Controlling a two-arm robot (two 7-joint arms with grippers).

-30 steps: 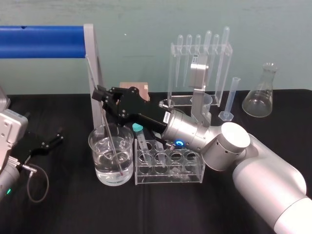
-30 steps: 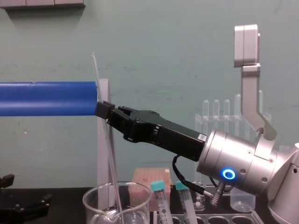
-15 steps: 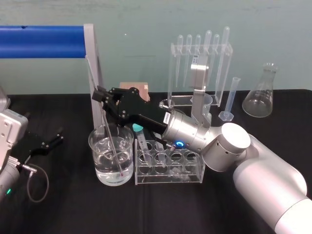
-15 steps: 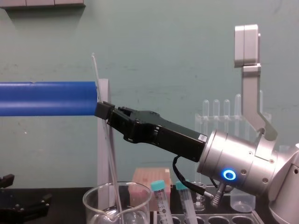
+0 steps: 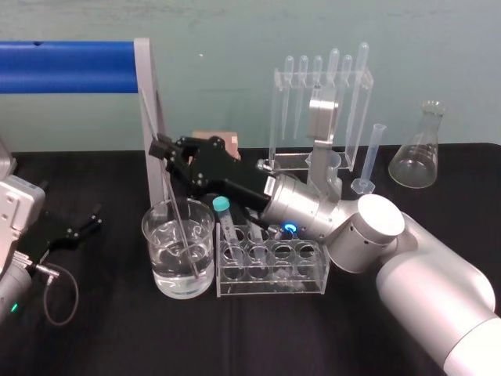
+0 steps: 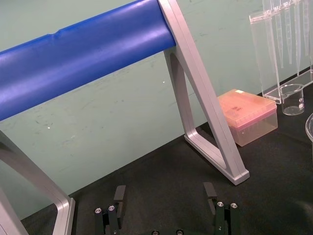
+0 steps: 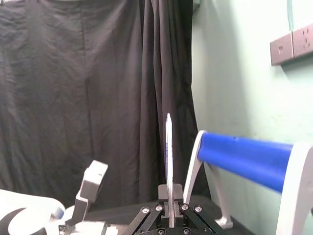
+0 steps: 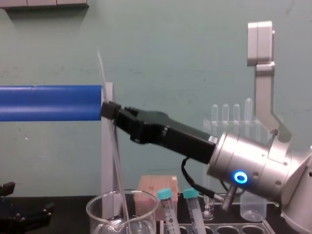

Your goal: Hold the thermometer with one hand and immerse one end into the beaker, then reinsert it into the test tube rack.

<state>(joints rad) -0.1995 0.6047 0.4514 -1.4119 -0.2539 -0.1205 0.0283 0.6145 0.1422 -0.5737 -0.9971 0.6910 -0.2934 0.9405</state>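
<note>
The thermometer point(image 5: 149, 117) stands tilted, top end leaning left and far, with its lower end inside the beaker point(image 5: 155, 262), which holds clear liquid. The chest view shows the thermometer point(image 8: 117, 165) crossing the beaker's rim point(image 8: 92, 209) from above. The right gripper point(image 5: 160, 149) pinches the rod above the beaker, its black fingers pressed against the glass on either side; the right wrist view shows the thermometer point(image 7: 168, 161) rising straight out from between the fingertips of the right gripper point(image 7: 169, 208). The right arm reaches from the right across the test tube rack point(image 5: 270, 283), which sits just right of the beaker and touching or nearly touching it. Two teal-capped tubes point(image 8: 165, 194) lean in the rack's left holes. The left gripper point(image 5: 82, 227) rests low at the left, well apart from the beaker, its fingers point(image 6: 119, 193) spread. A blue bar stand point(image 5: 66, 66) rises behind the beaker; a pipette stand point(image 5: 321, 78) and a conical flask point(image 5: 415, 160) stand at the far right.
</note>
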